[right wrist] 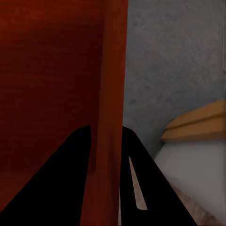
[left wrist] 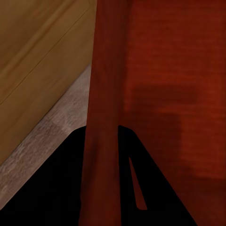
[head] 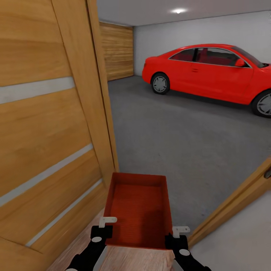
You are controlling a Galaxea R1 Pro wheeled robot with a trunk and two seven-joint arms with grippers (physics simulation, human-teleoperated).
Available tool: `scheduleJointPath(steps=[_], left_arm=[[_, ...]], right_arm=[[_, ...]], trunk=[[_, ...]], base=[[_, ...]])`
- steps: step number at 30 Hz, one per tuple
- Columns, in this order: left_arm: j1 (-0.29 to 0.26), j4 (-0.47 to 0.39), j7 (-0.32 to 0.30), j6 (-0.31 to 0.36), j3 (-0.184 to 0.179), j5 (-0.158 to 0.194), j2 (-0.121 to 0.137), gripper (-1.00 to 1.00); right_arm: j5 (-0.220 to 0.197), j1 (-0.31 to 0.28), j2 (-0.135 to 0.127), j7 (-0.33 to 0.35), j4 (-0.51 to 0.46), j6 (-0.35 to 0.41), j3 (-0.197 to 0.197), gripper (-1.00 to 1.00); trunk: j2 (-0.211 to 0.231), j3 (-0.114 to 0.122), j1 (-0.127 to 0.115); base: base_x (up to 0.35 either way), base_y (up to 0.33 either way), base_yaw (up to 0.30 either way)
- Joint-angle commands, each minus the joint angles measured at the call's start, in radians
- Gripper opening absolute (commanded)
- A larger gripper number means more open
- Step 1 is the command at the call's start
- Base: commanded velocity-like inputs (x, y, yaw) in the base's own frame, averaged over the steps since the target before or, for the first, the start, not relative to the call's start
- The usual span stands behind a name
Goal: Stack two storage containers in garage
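**One orange-red bin carried through the garage doorway**

One storage container (head: 137,210), an orange-red shallow bin with a finely ribbed bottom and thin walls, hangs between the two arms right at the threshold. It is held level and open side up, its far end reaching out over the dark grey concrete floor (head: 180,139) of the garage, its near end above the light wood planks (head: 131,261) on this side of the door.

The left end effector (head: 106,226) pinches the bin's left wall near the close corner; in the left wrist view the red wall (left wrist: 103,122) runs straight down between the two dark fingers (left wrist: 52,188), one inside the bin and one outside. The right end effector (head: 177,234) does the same on the right wall, and the right wrist view shows that wall (right wrist: 110,117) clamped between its dark fingers (right wrist: 52,183), with grey concrete beyond it.

A tall wooden door (head: 49,124) with pale horizontal stripes stands open at the left, close beside the bin. A slanted strip of wooden door frame (head: 233,205) crosses the lower right, with white wall below it.

Inside the garage a red coupe (head: 210,71) is parked near the far white wall, well apart from the bin. A wood-panelled surface (head: 116,51) covers the far left corner, and a round light (head: 178,11) glows in the grey ceiling.
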Motion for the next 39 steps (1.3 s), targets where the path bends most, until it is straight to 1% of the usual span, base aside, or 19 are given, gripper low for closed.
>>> scheduleJointPath(steps=[1, 13, 18, 30, 39], left_arm=[[-0.001, 0.003, -0.003, 0.003, 0.007, 0.006, 0.000, -1.00], [-0.001, 0.003, -0.003, 0.003, 0.007, 0.006, 0.000, -1.00], [-0.001, 0.003, -0.004, 0.003, 0.006, 0.006, 0.000, -1.00], [-0.001, 0.003, -0.003, 0.003, 0.006, 0.006, 0.000, -1.00], [-0.001, 0.003, -0.003, 0.003, 0.006, 0.006, 0.000, -1.00]], right_arm=[[0.006, 0.000, -0.014, -0.017, 0.098, -0.007, 0.011, -1.00], [0.008, 0.000, -0.015, -0.016, 0.098, -0.007, 0.010, -1.00], [0.004, 0.000, -0.015, -0.016, 0.098, -0.007, 0.009, -1.00], [0.004, 0.000, -0.016, -0.015, 0.098, -0.008, 0.008, -1.00], [0.003, 0.000, -0.016, -0.013, 0.098, -0.009, 0.007, -1.00]], trunk=[[0.000, -0.001, 0.000], [0.000, -0.001, 0.000], [0.000, -0.001, 0.000], [0.000, -0.001, 0.000], [0.000, -0.001, 0.000]], base=[[0.000, 0.000, -0.176], [0.000, 0.000, -0.210], [0.050, 0.037, -0.024], [0.219, 0.190, -0.001], [0.157, 0.108, 0.000]])
